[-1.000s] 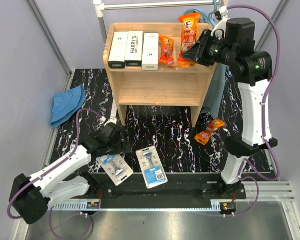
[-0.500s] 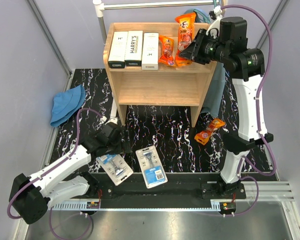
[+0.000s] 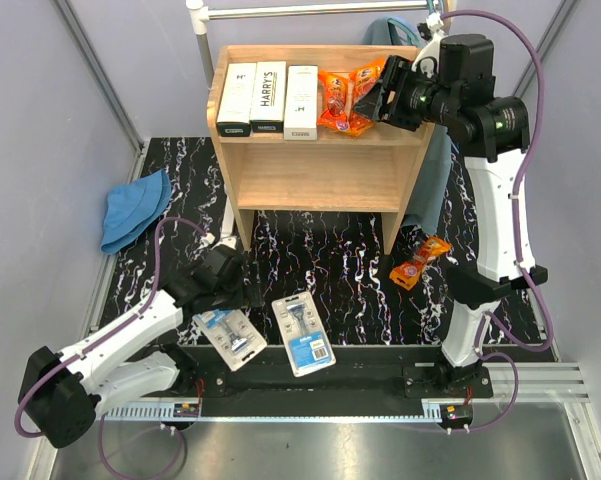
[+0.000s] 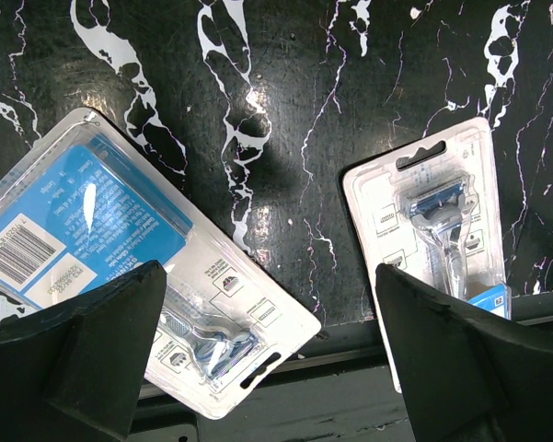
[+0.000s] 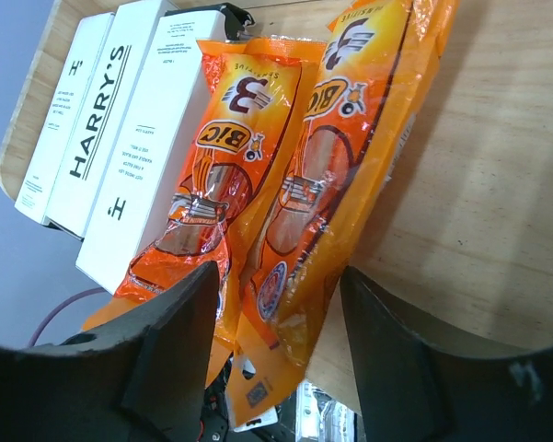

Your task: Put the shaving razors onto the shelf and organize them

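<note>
**Right wrist view: my right gripper (image 5: 278, 276) spread around a BIC pouch on the shelf (image 5: 460, 230)**

My right gripper's jaws stood apart and pinched nothing. The near end of the outer BIC pouch (image 5: 336, 157) sat between them, and I could not tell whether either finger brushed its foil. That orange pouch lay flat on the shelf's top board. Its long edge touched the inner BIC pouch (image 5: 221, 175), which lay alongside it. The inner pouch rested against the closest of the three white Harry's boxes (image 5: 97, 120). Those boxes were lined up side by side, filling only the left part of the top board.

In the left wrist view, my left gripper (image 4: 270, 270) hung fully spread above the black marbled mat (image 4: 285, 92), gripping nothing. Below one finger lay the barcode-side blister card (image 4: 120, 249), with its blue back panel turned up. Below the other finger lay the face-up blister card (image 4: 442, 212), with a razor showing through the clear bubble. Bare mat separated the two cards, and both sat at the mat's near edge, well away from the shelf.

From the top external view, the third orange pouch (image 3: 420, 260) lay on the mat just beside the shelf's right foot. A blue cloth hat (image 3: 135, 208) lay at the mat's left edge.
</note>
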`<state>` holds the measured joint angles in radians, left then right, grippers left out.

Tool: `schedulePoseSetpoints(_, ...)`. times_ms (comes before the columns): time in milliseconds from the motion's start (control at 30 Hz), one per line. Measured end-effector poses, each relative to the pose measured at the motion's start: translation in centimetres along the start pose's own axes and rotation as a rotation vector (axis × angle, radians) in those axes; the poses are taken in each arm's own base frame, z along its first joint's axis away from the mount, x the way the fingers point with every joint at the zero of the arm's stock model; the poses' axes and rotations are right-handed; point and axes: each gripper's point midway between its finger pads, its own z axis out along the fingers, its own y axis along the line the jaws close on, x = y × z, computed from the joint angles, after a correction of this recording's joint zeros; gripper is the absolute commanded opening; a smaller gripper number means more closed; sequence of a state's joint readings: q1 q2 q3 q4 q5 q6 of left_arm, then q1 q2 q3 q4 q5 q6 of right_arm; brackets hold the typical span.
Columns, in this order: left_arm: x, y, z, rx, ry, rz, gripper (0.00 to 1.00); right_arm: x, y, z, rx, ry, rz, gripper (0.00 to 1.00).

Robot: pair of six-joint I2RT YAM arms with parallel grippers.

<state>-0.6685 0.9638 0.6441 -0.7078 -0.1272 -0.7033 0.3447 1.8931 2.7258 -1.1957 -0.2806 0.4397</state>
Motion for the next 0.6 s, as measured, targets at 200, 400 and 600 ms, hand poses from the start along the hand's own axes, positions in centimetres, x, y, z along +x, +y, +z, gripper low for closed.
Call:
schedulePoseSetpoints(200, 0.0, 0.0, 0.0, 0.001, 0.001, 0.001, 0.99, 0.0, -0.4, 0.0, 0.022, -0.004, -0.004, 0.85)
schedulePoseSetpoints(400, 0.2, -0.4, 0.0, 0.026, 0.012, 0.015, 0.99, -0.4, 0.2, -1.3, 0.026, -0.046, -0.029, 1.0)
schedulePoseSetpoints(600, 0.4, -0.8, 0.2, 0.04, 0.031, 0.027, 0.99, -2.7, 0.4, -5.7, 0.059, -0.181, -0.065, 1.0)
